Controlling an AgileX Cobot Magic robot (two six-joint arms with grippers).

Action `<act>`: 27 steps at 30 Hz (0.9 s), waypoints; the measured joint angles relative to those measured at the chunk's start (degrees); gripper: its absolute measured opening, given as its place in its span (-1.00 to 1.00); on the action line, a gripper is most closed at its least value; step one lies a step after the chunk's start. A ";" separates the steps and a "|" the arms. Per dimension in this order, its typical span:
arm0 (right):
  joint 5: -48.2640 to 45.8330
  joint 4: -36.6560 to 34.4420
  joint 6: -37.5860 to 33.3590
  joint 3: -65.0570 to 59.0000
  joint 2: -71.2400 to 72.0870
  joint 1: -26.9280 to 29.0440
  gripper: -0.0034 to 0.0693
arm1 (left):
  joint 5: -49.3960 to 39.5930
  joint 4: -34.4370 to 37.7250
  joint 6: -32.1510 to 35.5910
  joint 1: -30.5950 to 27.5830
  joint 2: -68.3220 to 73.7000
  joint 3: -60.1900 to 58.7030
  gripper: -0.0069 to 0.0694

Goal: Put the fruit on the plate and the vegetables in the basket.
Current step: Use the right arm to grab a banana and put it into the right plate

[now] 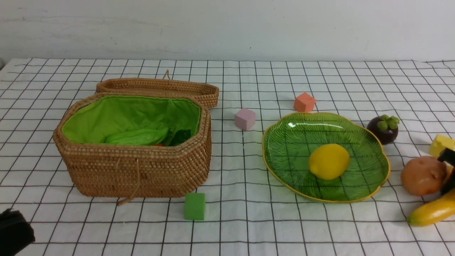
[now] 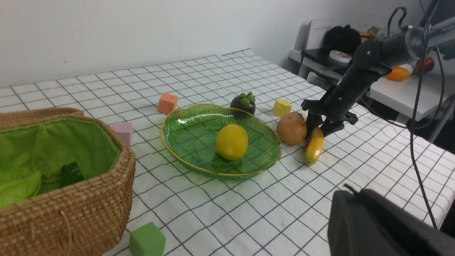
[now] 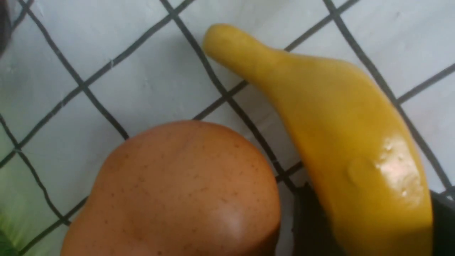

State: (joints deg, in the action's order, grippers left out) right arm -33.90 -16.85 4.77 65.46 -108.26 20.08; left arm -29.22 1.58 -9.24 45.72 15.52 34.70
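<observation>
The long yellow banana (image 3: 341, 121) lies on the cloth beside the round orange-tan potato (image 3: 185, 192). My right gripper (image 3: 369, 227) has a dark finger pressed on each side of the banana's thick end, shut on it. In the front view the banana (image 1: 432, 212) and potato (image 1: 423, 175) sit at the far right, the right gripper (image 1: 450, 188) mostly cut off. A lemon (image 1: 328, 161) rests in the green plate (image 1: 273, 170). The mangosteen (image 1: 384, 128) stands behind the plate. A bumpy green cucumber (image 1: 137, 137) lies in the wicker basket (image 1: 138, 174). My left gripper (image 2: 350, 193) is shut and empty.
Foam cubes lie around: green (image 1: 194, 206) in front of the basket, pink (image 1: 245, 119) between basket and plate, orange (image 1: 304, 102) behind the plate, yellow (image 1: 440, 145) behind the potato. The basket's lid (image 1: 160, 87) lies open behind it.
</observation>
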 joint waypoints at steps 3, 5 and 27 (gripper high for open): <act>-0.43 0.07 -0.07 0.00 0.24 0.00 0.03 | 0.15 0.00 0.00 0.00 0.00 0.00 -0.81; -2.40 0.07 -0.07 -0.06 0.95 -0.06 0.03 | 0.09 0.00 0.00 0.00 0.00 0.00 -0.80; -9.20 2.04 0.10 -0.59 20.95 -0.12 0.03 | -4.16 0.30 0.00 0.00 0.00 0.00 -0.80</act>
State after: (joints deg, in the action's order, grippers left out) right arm -43.10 -14.81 4.87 64.86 -87.32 19.96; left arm -33.38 1.88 -9.24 45.72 15.52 34.70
